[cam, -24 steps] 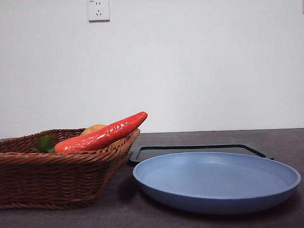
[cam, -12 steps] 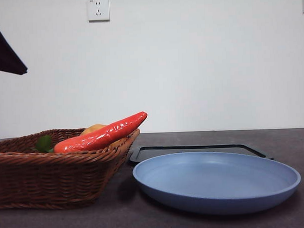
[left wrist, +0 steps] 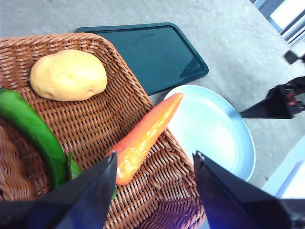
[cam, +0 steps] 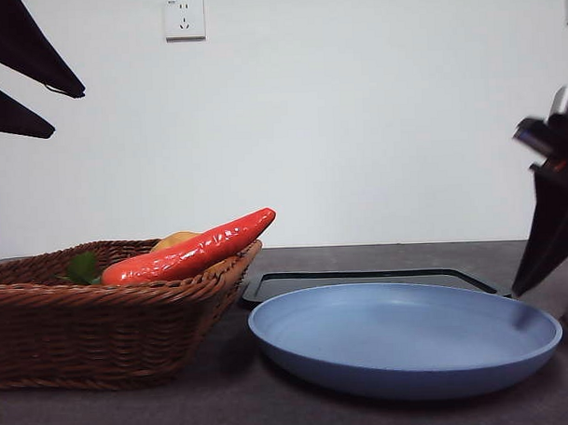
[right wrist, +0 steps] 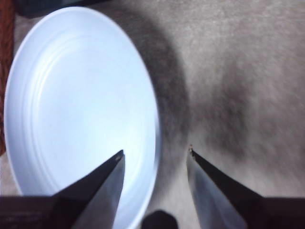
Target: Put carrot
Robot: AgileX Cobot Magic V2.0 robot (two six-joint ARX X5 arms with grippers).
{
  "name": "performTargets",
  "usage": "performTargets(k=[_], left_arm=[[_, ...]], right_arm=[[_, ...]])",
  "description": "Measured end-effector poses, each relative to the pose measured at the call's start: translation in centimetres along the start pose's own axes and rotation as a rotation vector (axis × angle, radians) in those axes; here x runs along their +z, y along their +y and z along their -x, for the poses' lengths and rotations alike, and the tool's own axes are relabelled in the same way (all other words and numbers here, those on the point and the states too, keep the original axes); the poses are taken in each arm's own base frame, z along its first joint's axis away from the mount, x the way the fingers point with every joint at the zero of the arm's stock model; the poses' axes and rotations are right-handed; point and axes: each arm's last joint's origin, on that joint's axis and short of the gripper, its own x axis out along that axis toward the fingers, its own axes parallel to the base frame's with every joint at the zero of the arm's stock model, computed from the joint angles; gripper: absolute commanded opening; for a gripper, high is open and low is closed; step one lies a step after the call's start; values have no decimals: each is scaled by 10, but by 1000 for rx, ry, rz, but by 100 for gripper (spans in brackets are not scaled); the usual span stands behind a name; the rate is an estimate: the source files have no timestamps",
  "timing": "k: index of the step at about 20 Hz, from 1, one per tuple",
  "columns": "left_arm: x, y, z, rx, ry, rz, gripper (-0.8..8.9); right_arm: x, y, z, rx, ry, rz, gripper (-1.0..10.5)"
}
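**Both claws arrive, carrot untouched**

Across the tabletop [cam: 104, 415], 2 arms have just entered. Left claw [left wrist: 155, 164] hangs half open and empty above the basket [cam: 92, 336]; right claw [right wrist: 155, 155], open and empty, stands beside the blue plate [cam: 405, 339]. Carrot [cam: 187, 251] lies in the basket, tip over its right rim: grasp not begun.

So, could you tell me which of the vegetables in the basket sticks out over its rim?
The carrot: its thin tip pokes past the basket edge toward the blue plate. The potato and green vegetable lie fully inside.
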Motion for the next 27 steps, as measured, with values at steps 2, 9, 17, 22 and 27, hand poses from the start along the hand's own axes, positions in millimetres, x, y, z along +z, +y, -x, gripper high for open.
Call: performTargets(k=[2,9,17,22,27], left_arm=[[0,0,0,0,0,2,283],[0,0,0,0,2,-7,283],[19,-9,-15,4,115,-111,314],[40,-23,-51,143,255,-343,324],[35,-28,-96,102,404,-565,324]], right_arm=[[3,0,-9,7,3,-9,148],[2,-3,-21,2,37,-74,3],[-4,8,8,2,-6,-63,3],[-8,8,40,-7,-101,-70,3],[-14,7,67,-20,-212,-68,3]])
